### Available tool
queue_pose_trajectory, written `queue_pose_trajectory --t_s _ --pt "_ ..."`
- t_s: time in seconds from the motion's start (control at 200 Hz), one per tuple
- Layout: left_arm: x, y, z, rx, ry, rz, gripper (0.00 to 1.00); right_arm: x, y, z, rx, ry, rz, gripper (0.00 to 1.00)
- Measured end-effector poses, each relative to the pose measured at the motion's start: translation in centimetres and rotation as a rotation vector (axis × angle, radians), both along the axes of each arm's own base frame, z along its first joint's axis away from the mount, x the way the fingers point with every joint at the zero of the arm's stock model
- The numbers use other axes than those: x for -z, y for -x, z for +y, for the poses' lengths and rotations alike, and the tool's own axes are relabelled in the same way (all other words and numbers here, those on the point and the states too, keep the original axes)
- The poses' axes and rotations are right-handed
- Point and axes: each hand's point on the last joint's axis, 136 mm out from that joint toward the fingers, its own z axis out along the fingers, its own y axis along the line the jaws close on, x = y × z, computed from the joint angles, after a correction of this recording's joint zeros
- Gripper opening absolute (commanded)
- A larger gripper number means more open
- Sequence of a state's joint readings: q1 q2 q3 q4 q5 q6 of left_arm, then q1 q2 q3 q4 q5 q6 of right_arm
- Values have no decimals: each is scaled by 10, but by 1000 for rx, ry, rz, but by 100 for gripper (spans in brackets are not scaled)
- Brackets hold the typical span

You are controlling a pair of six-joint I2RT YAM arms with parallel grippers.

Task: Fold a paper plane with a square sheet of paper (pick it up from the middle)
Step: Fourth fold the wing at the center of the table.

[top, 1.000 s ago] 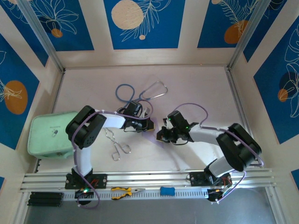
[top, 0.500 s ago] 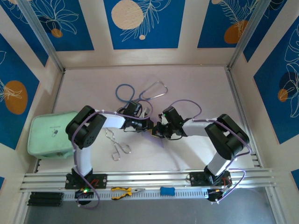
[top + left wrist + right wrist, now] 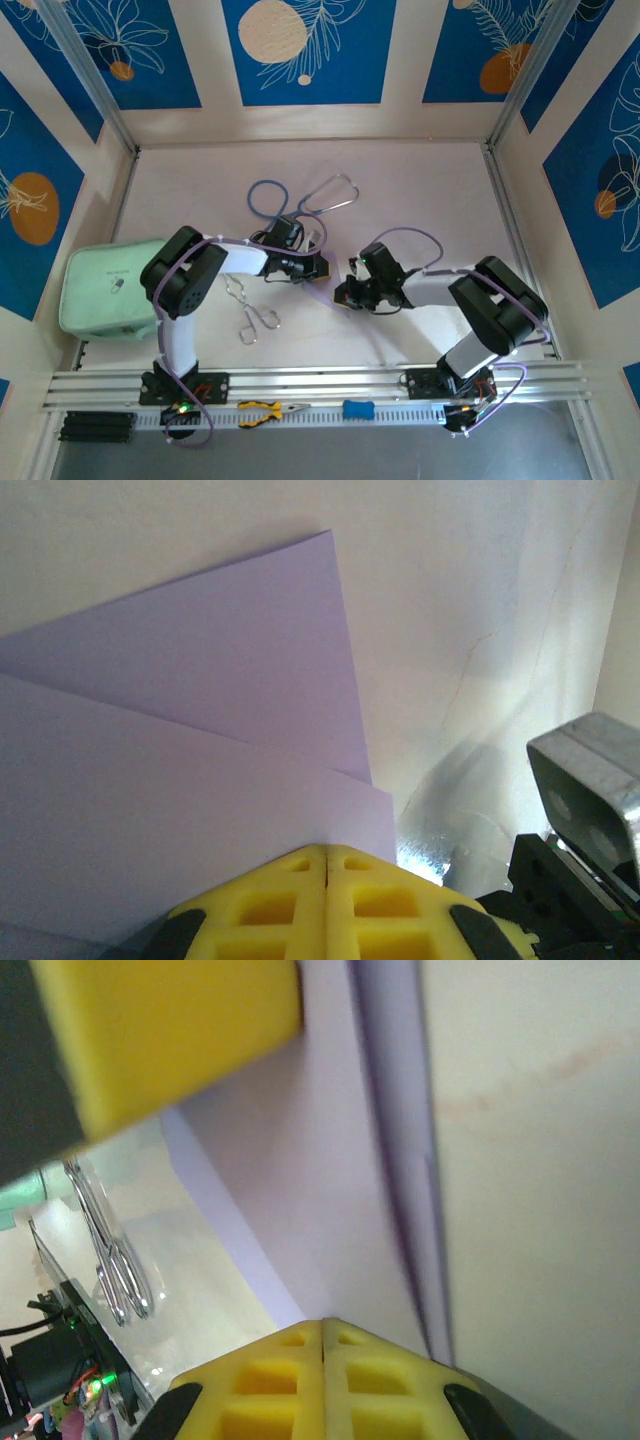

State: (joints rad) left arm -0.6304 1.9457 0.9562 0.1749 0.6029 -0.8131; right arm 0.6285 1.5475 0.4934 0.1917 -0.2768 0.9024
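The pale lilac sheet of paper (image 3: 200,730) lies flat on the table, folded into overlapping layers with one sharp corner pointing away. In the top view just a sliver of the paper (image 3: 324,291) shows between the two grippers. My left gripper (image 3: 327,855) is shut, its yellow tips resting on the paper's near layer. My right gripper (image 3: 322,1325) is also shut, its tips down on the paper (image 3: 320,1210) beside a raised fold line (image 3: 400,1160). The two grippers, left (image 3: 315,268) and right (image 3: 345,293), sit close together at the table's middle.
A stethoscope (image 3: 300,200) lies just behind the grippers. Metal forceps (image 3: 250,305) lie to the left of the paper, and a mint-green pouch (image 3: 105,285) sits at the left edge. Yellow pliers (image 3: 265,410) and a blue piece (image 3: 358,409) rest on the front rail.
The right gripper slid left toward the left gripper, then drew back a little to the right and nearer. The left arm stayed still. Both grippers stayed shut.
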Motion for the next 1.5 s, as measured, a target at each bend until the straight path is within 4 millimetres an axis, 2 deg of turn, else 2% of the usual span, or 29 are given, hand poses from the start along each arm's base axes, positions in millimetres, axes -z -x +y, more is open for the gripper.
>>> queue_pose_trajectory --t_s 0.37,0.525,0.685,0.985,1.135,1.3,1.5 --pt "0 0 0 0 0 0 0 -6 27 -33 42 8 7 6" --pt "0 0 0 0 0 0 0 -23 23 -32 42 -20 -26 6" --pt "0 0 0 0 0 0 0 -32 11 -20 23 -46 -29 6" --pt "0 0 0 0 0 0 0 -18 -11 -2 13 -42 14 5" --pt "-1 0 -1 3 2 1 1 1 -7 -7 18 -16 58 2" --pt "-2 0 0 7 -10 3 8 2 -5 -8 19 -53 30 1" --pt "-13 4 2 -3 -42 -16 2 1 -6 -7 23 -60 25 1"
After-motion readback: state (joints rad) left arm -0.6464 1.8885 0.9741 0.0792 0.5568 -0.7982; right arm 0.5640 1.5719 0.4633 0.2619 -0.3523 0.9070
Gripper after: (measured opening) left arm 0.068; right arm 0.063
